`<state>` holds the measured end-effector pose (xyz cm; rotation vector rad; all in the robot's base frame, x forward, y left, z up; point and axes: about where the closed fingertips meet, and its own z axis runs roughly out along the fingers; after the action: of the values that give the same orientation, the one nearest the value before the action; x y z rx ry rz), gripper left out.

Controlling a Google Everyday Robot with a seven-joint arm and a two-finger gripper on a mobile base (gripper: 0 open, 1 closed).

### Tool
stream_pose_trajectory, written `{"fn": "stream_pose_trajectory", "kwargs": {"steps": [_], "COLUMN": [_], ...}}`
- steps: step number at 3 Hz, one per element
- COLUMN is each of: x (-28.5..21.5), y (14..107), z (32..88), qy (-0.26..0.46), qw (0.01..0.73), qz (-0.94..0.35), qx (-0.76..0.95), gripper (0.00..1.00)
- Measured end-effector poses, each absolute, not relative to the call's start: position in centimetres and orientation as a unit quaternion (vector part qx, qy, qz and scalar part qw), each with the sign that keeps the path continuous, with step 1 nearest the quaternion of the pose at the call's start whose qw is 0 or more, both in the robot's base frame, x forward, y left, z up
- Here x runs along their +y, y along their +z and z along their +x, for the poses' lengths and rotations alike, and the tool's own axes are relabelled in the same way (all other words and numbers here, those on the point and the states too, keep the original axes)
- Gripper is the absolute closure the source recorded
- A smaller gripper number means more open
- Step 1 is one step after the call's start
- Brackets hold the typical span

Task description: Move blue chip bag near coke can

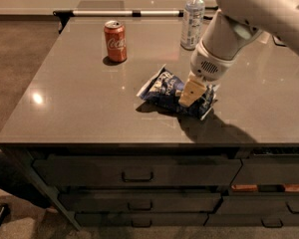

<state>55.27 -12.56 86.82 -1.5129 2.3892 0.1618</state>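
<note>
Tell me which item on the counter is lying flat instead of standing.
The blue chip bag, lying flat at the gripper; the coke can and the clear bottle both stand upright farther back.

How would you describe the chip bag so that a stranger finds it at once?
On the grey counter, right of centre, the blue chip bag lies under the gripper. Unlike the red coke can and the clear bottle standing behind it, it is flat, crinkly and dark blue.
</note>
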Motion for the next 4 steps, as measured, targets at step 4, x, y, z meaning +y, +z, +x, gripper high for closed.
{"fn": "stream_pose_trajectory", "kwargs": {"steps": [4], "x": [-7.1], "y": [89.8], "z": [60.2], "qy": [0.093], "qw": [0.184], "qz": [-0.541], "qx": [0.815], "gripper": [1.00]}}
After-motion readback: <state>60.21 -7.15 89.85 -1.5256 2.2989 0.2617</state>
